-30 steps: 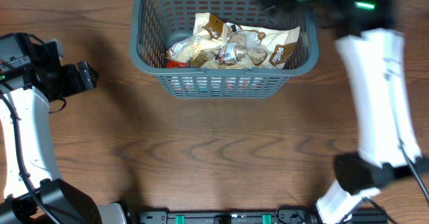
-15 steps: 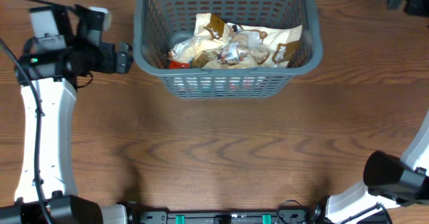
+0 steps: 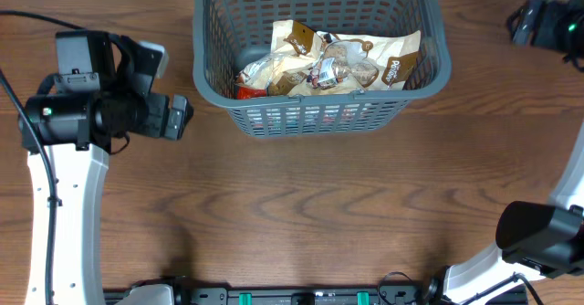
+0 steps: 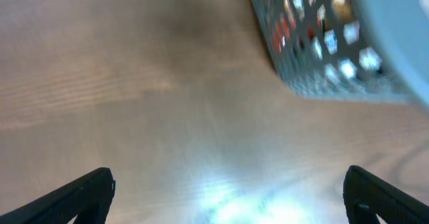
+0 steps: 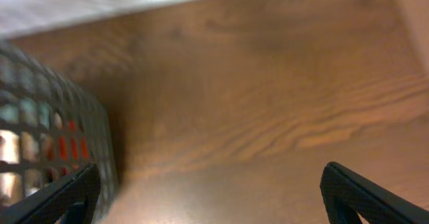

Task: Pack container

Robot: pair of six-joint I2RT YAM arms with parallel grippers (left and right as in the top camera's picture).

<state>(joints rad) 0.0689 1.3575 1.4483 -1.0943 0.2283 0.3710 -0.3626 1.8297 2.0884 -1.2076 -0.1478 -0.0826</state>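
Overhead, we are seeing the container sitting between our two arms, just beside the left gripper and near the right gripper, with snack packets lying heaped on its floor. We are holding both grippers spread wide with nothing between the fingers. Each is hanging over bare tabletop outside the lattice wall, probably because no loose packet is showing for us to fetch.

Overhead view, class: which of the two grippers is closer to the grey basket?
The left gripper, just beside the container's near left corner. The right gripper stands farther off, beyond the container's right side.
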